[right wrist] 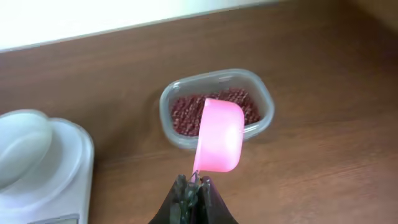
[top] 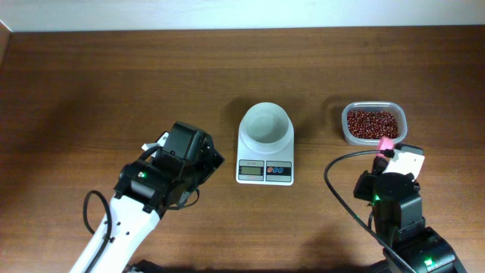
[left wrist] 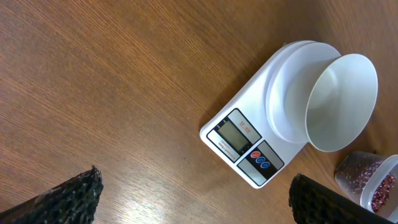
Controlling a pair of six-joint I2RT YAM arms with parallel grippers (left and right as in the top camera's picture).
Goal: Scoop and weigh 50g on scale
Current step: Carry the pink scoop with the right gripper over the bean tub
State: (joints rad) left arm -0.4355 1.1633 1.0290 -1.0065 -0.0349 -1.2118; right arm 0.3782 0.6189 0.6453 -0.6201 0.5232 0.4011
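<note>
The white scale (top: 264, 171) stands mid-table with a round white bowl (top: 264, 125) on it that looks empty. The left wrist view shows the scale (left wrist: 242, 148) and bowl (left wrist: 339, 102) ahead to the right. My left gripper (left wrist: 194, 179) is open over bare wood, left of the scale, holding nothing. My right gripper (right wrist: 193, 182) is shut on the thin handle of a pink scoop (right wrist: 219, 135). The scoop hangs over the near edge of a clear tub of red beans (right wrist: 217, 107). I cannot tell what the scoop holds.
The bean tub (top: 373, 123) sits right of the scale, near the table's back. A black cable (top: 341, 193) loops beside the right arm. The left arm (top: 144, 197) reaches in from the front left. A pale wall runs along the far table edge.
</note>
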